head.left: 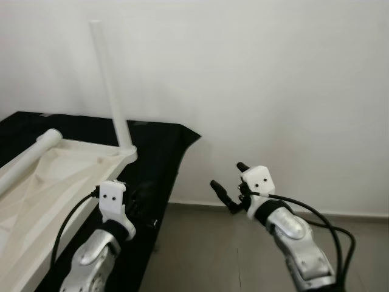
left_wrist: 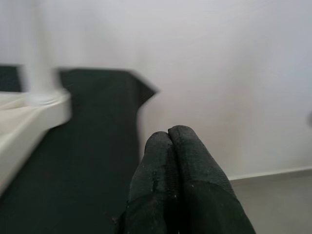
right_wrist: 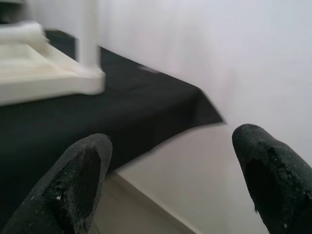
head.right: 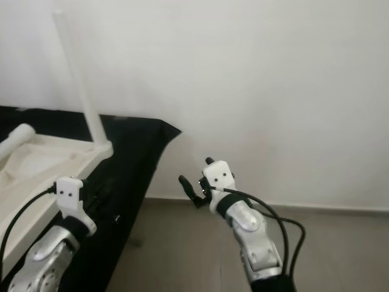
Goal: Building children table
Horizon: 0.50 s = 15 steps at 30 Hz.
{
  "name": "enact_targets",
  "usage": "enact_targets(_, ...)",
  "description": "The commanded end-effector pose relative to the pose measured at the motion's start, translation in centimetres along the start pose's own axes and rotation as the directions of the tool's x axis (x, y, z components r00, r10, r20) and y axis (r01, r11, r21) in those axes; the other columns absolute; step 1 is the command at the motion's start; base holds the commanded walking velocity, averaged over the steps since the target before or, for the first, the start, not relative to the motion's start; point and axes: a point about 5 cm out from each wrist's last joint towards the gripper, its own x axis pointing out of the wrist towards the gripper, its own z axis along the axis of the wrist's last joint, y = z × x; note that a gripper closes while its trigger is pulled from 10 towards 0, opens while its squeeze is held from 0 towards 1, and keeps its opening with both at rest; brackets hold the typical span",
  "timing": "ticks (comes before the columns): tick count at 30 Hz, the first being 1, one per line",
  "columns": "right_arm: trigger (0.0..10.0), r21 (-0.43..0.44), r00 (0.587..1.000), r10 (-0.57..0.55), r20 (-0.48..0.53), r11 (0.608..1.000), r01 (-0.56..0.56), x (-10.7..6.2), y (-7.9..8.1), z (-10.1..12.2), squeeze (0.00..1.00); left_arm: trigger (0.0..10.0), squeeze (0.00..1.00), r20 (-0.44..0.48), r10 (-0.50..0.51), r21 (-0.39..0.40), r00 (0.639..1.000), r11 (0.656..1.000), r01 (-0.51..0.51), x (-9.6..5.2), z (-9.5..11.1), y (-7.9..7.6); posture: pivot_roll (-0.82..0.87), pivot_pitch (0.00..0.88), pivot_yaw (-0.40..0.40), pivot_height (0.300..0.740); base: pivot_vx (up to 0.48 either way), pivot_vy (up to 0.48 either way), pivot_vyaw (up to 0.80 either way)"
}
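from my head camera, the upturned white plastic children's table (head.left: 42, 182) lies on a black cloth-covered surface (head.left: 158, 152) to my left, one round leg (head.left: 112, 85) standing upright at its corner, another white leg (head.left: 24, 159) lying across it. my left gripper (head.left: 135, 204) hovers over the cloth beside the table's edge; my right gripper (head.left: 231, 182) hangs off past the cloth, before a plain white wall (head.left: 273, 79) and grey floor (head.left: 213, 243).

my left wrist camera shows my fingers (left_wrist: 183, 185) pressed together, holding nothing.

my right wrist camera shows my rough black fingers (right_wrist: 73, 180) spread wide, empty.
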Motion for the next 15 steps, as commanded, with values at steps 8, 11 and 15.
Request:
enact_targets(8,10.0,-0.005,1.0,-0.021,-0.005,1.0,0.021,-0.48,-0.8,-0.12,0.0,10.0,0.0,0.012,-0.023,0.015,1.0,1.0,0.023,0.25,0.35,-0.49,-0.09,0.0,0.008,0.74,0.342,0.0,0.0)
enact_targets(11,10.0,-0.005,1.0,-0.02,-0.005,1.0,0.02,-0.49,-0.79,-0.13,0.0,10.0,0.0,0.012,-0.023,0.015,1.0,1.0,0.023,0.25,0.35,-0.5,-0.09,0.0,0.009,0.74,0.336,0.0,0.0)
enact_targets(15,10.0,-0.006,1.0,-0.015,-0.005,1.0,0.015,-0.49,-0.76,-0.14,0.0,10.0,0.0,0.01,-0.024,0.015,1.0,1.0,0.024,0.25,0.31,-0.55,-0.09,0.0,0.009,0.74,0.337,0.0,0.0)
